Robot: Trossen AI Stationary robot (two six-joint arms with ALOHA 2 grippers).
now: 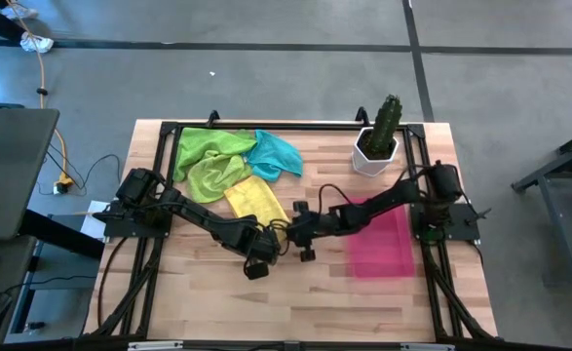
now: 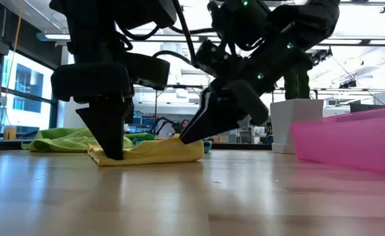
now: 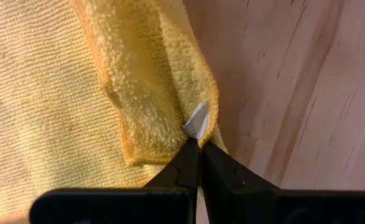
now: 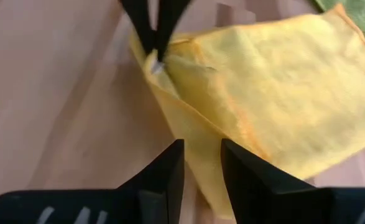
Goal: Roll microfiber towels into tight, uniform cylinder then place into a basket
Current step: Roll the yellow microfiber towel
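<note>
The yellow towel (image 1: 254, 200) lies on the table with one edge folded over (image 3: 146, 81). My left gripper (image 3: 199, 147) stands at the towel's near end, pointing down, shut on its edge; it also shows in the low view (image 2: 113, 152). My right gripper (image 4: 202, 167) is open just right of it, slanting down at the same end (image 2: 187, 136), with its fingers on either side of the towel's folded edge (image 4: 201, 149). Two lime green towels (image 1: 208, 161) and a teal towel (image 1: 278, 156) lie bunched at the far side. The pink basket (image 1: 383, 246) sits to the right. My left gripper pinches the yellow towel's edge at its small white label (image 3: 198, 122) between its two fingertips. The fingers come from above, pointing down. The towel lies on the table, slack, its edge folded over beside the hold. I cannot tell whether my right gripper touches the towel.
A white pot with a green cactus (image 1: 377, 146) stands at the far right, behind the basket. A black frame (image 1: 169, 132) runs around the tabletop. Bare wood (image 1: 295, 302) lies toward the near edge.
</note>
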